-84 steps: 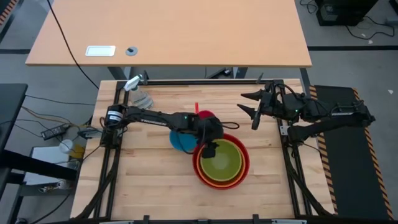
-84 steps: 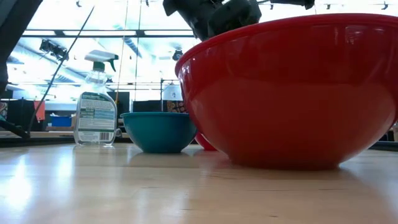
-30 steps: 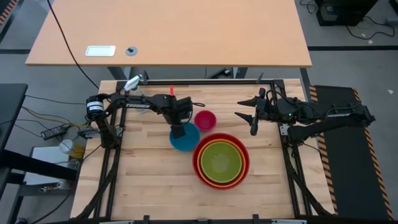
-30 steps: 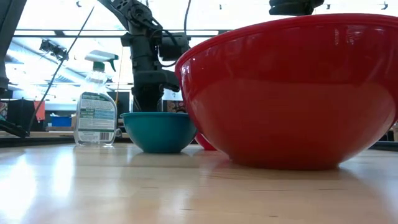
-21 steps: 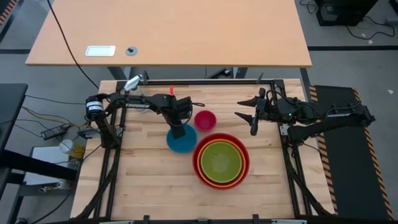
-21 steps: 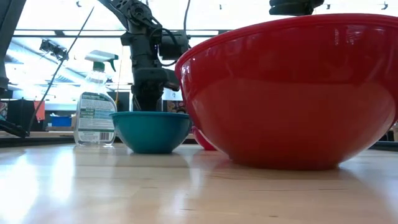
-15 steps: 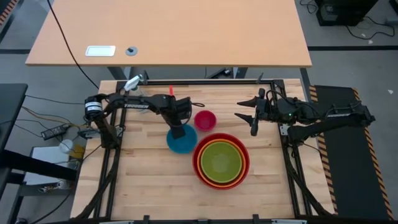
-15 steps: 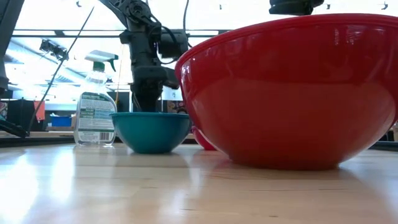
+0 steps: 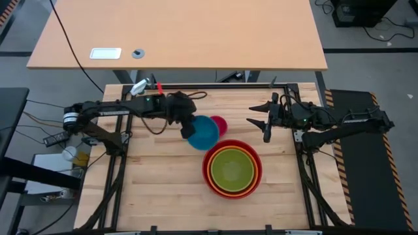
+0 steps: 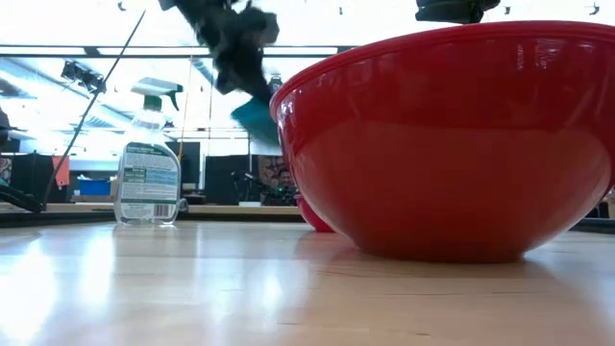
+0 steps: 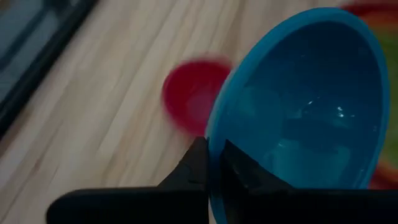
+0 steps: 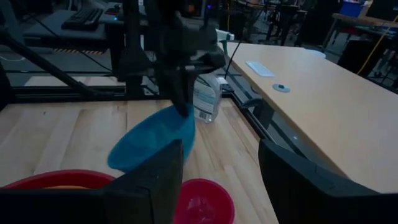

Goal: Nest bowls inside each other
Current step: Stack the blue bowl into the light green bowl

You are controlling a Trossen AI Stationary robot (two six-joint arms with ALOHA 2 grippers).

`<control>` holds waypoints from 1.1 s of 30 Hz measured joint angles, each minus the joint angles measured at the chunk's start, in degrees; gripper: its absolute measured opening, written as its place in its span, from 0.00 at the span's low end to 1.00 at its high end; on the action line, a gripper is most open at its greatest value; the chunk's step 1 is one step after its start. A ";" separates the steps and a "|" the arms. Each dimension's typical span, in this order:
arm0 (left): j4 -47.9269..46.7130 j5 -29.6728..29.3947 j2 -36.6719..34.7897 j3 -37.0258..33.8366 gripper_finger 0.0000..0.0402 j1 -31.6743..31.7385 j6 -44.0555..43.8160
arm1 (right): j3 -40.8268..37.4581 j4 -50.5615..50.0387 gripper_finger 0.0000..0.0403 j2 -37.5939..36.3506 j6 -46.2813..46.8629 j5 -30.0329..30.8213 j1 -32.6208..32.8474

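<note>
My left gripper [image 9: 187,126] is shut on the blue bowl [image 9: 204,132], which hangs tilted above the table, left of the stack. The stack is the lime green bowl [image 9: 232,167] inside the orange bowl [image 9: 213,171] inside the red bowl [image 9: 258,171], and it rests on its base near the table's middle. The small magenta pink bowl [image 9: 219,123] sits on the wood, partly hidden behind the blue bowl. My right gripper [image 9: 260,121] hovers open at the far right, touching nothing. My left gripper pinches the blue bowl's rim [image 11: 210,163] on the side toward the table's left, one finger inside [image 11: 239,171] and one outside [image 11: 194,163]. The fingers slant down from the table's left. The bowl is lifted clear and tilted, its hollow facing up and rightward.
A clear spray bottle [image 9: 140,87] stands at the far left corner, also the bottle [image 10: 147,173] in the low view. A black frame rail [image 9: 215,85] runs along the table's far edge. Bare wood [image 9: 157,189] lies left and near of the stack.
My left gripper has shut on the blue bowl's rim, nudging the bowl slightly left. It has then risen and tipped toward level, carrying the bowl up and a little toward the far right. The bowl has left the table and now hangs tilted.
</note>
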 joint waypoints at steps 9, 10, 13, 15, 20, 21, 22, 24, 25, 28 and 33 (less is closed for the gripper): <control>13.15 0.46 1.12 0.00 0.04 -6.93 -0.35 | 0.04 4.42 0.53 -1.03 -1.70 1.51 -0.01; 14.26 0.63 1.66 0.00 0.04 -7.77 -0.37 | 0.05 5.36 0.53 -1.10 -1.95 1.51 0.00; 18.72 1.02 3.11 0.00 0.04 -9.72 -1.33 | 0.07 6.72 0.53 -1.29 -2.16 1.48 -0.02; 20.77 2.03 4.18 0.00 0.03 -10.26 -1.87 | 0.07 7.53 0.53 -1.29 -2.27 1.24 -0.01; 21.48 4.13 6.56 2.17 0.03 -10.30 -2.64 | 0.48 9.51 0.53 -1.44 -3.53 1.18 0.00; 20.36 4.12 7.07 3.32 0.03 -10.28 -2.45 | 0.81 9.80 0.53 -1.46 -3.58 1.18 0.00; 19.01 4.13 7.67 4.68 0.03 -10.47 -2.02 | 1.21 9.86 0.53 -1.57 -3.62 1.18 -0.02; 18.00 4.03 9.21 7.62 0.03 -10.98 -1.11 | 1.88 9.68 0.53 -1.84 -3.65 1.14 0.00; 17.03 4.06 10.10 8.94 0.03 -11.31 -0.43 | 2.10 9.62 0.53 -1.94 -3.67 1.14 0.00; 14.70 4.16 13.22 12.89 0.03 -12.34 1.14 | 2.29 9.32 0.53 -2.39 -3.65 1.11 0.00; 12.49 4.21 19.37 17.59 0.03 -13.97 3.24 | 2.29 9.32 0.53 -2.69 -3.63 1.10 -0.01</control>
